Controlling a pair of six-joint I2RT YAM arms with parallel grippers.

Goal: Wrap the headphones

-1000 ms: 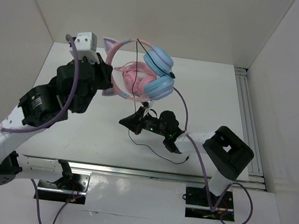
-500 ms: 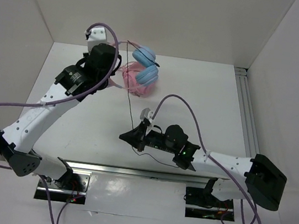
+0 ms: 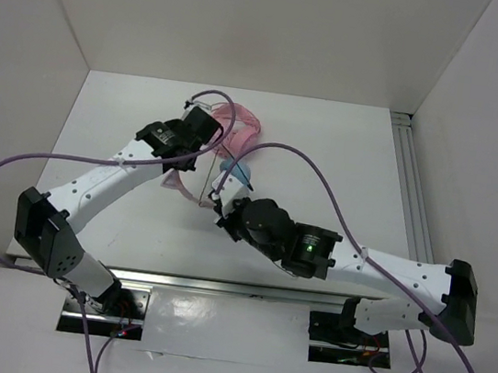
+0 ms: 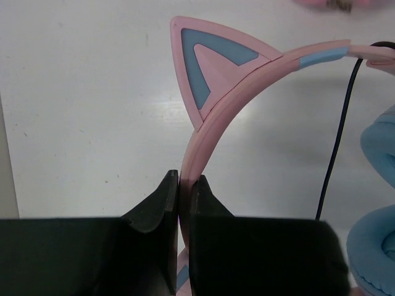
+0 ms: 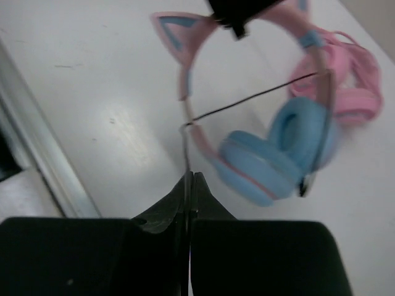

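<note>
The headphones [image 3: 181,188] have a thin pink cat-ear headband and light blue ear cups [image 5: 271,154]. They are held over the table's middle. My left gripper [image 3: 203,148] is shut on the headband just below a cat ear [image 4: 210,68], and the band passes between its tips [image 4: 185,180]. The thin black cable [image 4: 336,142] runs beside the ear cups [image 4: 376,154]. My right gripper [image 3: 213,198] sits close in front of the headphones. It is shut on the cable [image 5: 187,148], which rises from its tips [image 5: 190,177] and bends across the headband.
The all-pink headphones [image 3: 244,125] lie on the table just behind and also show in the right wrist view [image 5: 352,80]. A metal rail [image 3: 409,200] runs along the table's right side and another [image 3: 217,284] along the front. White walls enclose the table.
My left arm has swung the headphones down and nearer, toward the table's middle. My right arm has moved up and back with the cable, close to the headphones.
</note>
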